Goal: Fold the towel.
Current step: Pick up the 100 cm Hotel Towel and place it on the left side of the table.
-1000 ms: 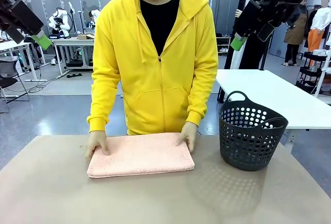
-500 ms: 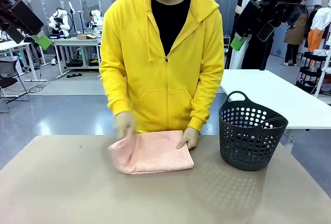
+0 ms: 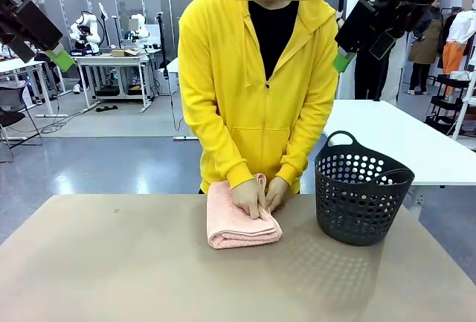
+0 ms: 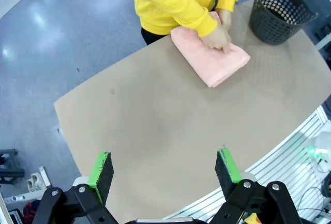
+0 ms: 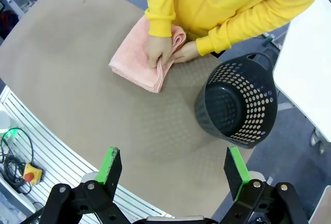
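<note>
The salmon-pink towel (image 3: 239,225) lies folded into a small stack on the far middle of the tan table (image 3: 149,270). A person in a yellow hoodie presses both hands (image 3: 256,197) on its right side. From above, the towel (image 4: 209,58) (image 5: 137,58) shows with the hands on it. My left gripper (image 4: 164,169) hangs open high over the near table edge, well away from the towel. My right gripper (image 5: 174,168) is open too, high above the table's edge, with nothing between its fingers. Both arms (image 3: 30,24) (image 3: 372,24) sit raised at the upper corners of the front view.
A black perforated basket (image 3: 358,188) (image 5: 235,100) (image 4: 279,9) stands just right of the towel. A white table (image 3: 401,136) is behind it. The near half of the tan table is bare.
The person has folded the towel's left half over to the right, making it about half as wide, and has stepped right. Both hands now rest together. Neither gripper has moved.
</note>
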Action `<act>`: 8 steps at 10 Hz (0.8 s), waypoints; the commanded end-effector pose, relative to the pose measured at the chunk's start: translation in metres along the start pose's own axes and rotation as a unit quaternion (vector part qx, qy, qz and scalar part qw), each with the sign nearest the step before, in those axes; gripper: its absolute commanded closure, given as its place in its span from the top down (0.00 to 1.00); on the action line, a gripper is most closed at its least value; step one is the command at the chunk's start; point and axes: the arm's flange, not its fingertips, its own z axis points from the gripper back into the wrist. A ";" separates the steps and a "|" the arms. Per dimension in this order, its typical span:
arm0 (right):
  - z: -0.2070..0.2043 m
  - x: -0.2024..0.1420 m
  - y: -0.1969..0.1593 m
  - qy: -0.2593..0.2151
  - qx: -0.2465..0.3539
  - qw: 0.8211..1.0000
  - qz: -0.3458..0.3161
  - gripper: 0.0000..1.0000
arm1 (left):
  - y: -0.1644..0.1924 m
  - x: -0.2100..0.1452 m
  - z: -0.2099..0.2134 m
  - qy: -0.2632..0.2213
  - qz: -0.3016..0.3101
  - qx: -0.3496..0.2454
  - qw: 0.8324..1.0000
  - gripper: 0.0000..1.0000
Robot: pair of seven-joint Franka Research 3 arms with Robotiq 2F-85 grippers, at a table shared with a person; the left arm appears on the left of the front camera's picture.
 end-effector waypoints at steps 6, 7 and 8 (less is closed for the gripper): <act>0.000 0.000 -0.002 0.001 -0.005 1.000 -0.003 1.00 | -0.001 0.001 0.003 0.005 0.002 0.003 1.000 1.00; 0.000 0.000 -0.002 0.001 -0.005 1.000 -0.003 1.00 | -0.001 0.001 0.003 0.005 0.002 0.003 1.000 1.00; 0.000 0.000 -0.002 0.001 -0.005 1.000 -0.003 1.00 | -0.001 0.001 0.003 0.005 0.002 0.003 1.000 1.00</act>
